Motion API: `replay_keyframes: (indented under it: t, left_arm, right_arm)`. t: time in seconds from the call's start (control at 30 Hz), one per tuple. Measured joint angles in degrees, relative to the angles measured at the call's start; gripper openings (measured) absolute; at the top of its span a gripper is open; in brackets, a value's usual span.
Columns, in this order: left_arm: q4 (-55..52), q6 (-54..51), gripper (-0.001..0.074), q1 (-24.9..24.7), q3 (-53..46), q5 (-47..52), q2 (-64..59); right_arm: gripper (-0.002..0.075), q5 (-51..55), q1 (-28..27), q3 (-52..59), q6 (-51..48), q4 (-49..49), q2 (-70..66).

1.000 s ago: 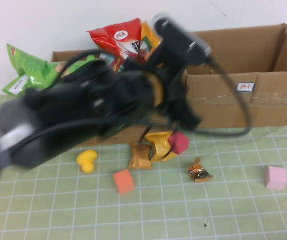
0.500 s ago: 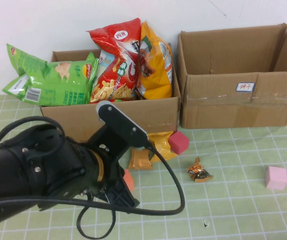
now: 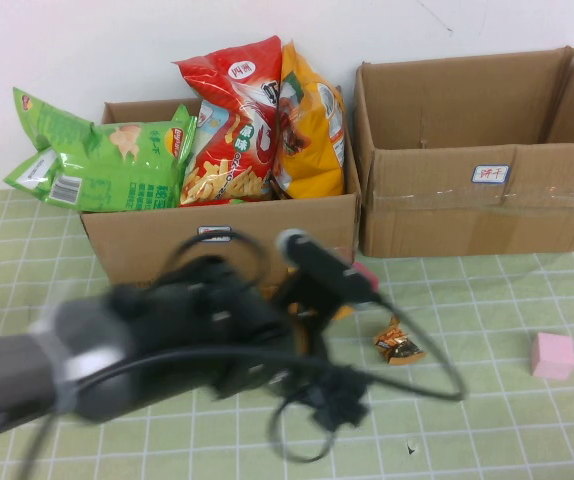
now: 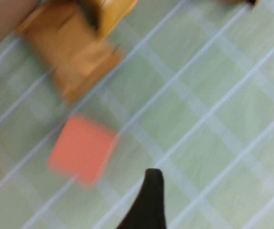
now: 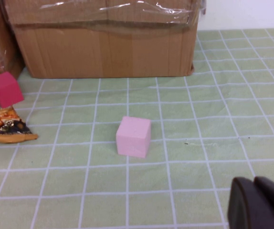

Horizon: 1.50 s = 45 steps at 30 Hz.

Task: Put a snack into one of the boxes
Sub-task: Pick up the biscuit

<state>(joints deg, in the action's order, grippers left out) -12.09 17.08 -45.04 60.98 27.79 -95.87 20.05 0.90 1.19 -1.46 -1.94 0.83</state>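
Note:
A small brown-and-orange wrapped snack lies on the green mat in front of the boxes; it also shows in the right wrist view. The left box holds green, red and yellow chip bags. The right box looks empty. My left arm is blurred across the front middle, and my left gripper hangs low over the mat, left of the small snack. One black fingertip shows, with bare mat beside it. An orange-brown packet lies close by. My right gripper is shut, empty and low over the mat.
An orange cube lies just ahead of the left fingertip. A pink cube sits at the right, also in the right wrist view. A magenta cube lies by the left box, near the snack. The right box front stands behind.
My left arm swung down from over the left box to the front of the mat, then shifted right. It now hides the orange cube and yellow toy in the high view.

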Motion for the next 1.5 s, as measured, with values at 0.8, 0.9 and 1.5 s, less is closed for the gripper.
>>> replay_keyframes:
  t: [0.8,0.9,1.5]
  left_arm:
    - [-0.96,0.21,0.0666,-1.81,31.90,-0.33,-33.20]
    - [-1.10,0.68,0.0613,-1.92,32.15,-0.44,-33.34]
    - [-8.34,2.29,0.0115,-4.55,32.15,1.29,-26.99]
  right_arm:
    - [-0.0002,0.10,0.00,0.00,0.00,0.00,0.00]
    - [-0.0002,0.10,0.00,0.00,0.00,0.00,0.00]
    - [-0.0002,0.10,0.00,0.00,0.00,-0.10,0.00]
